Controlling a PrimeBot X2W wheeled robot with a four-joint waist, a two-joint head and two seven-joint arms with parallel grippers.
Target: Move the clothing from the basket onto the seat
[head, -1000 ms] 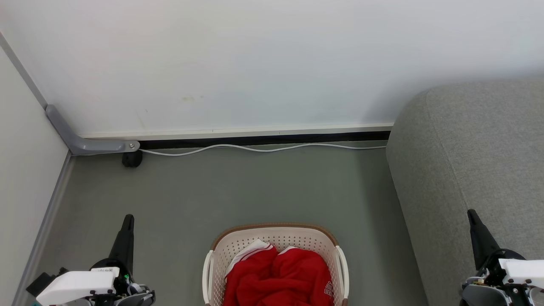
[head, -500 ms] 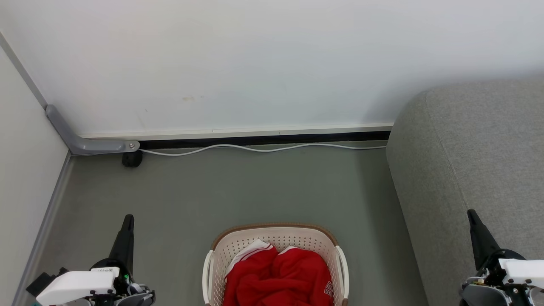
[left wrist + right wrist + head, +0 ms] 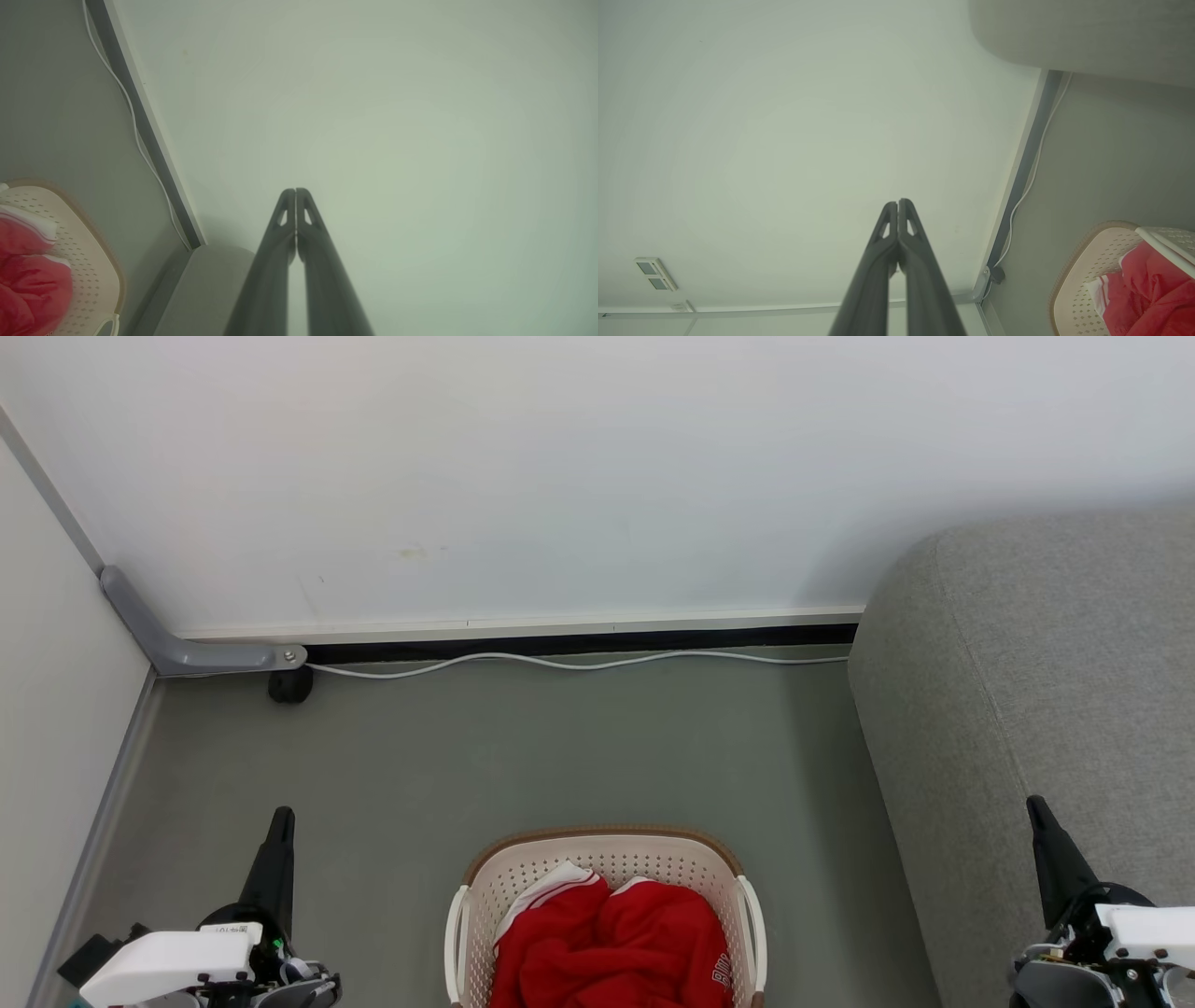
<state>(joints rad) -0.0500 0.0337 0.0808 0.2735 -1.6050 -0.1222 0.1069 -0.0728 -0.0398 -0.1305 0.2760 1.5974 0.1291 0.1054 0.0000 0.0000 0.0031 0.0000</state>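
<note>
The cream-white basket (image 3: 607,849) with a brown rim stands on the floor at the bottom middle of the head view. Crumpled red clothing (image 3: 616,943) with white striped trim and white lettering lies inside it. The grey seat (image 3: 1046,663) rises at the right. My left gripper (image 3: 280,817) hangs shut to the left of the basket, holding nothing. My right gripper (image 3: 1034,803) is shut over the seat's front part. In the left wrist view the left gripper (image 3: 295,191) points at the wall, basket (image 3: 88,252) at the lower left. The right gripper (image 3: 897,201) does likewise, clothing (image 3: 1153,289) at the lower right.
A white wall faces me, with a dark gap along its foot and a white cable (image 3: 579,663) lying along it. A grey bracket (image 3: 187,649) and a black caster (image 3: 289,684) sit in the left corner. Grey floor (image 3: 560,756) stretches between basket and wall.
</note>
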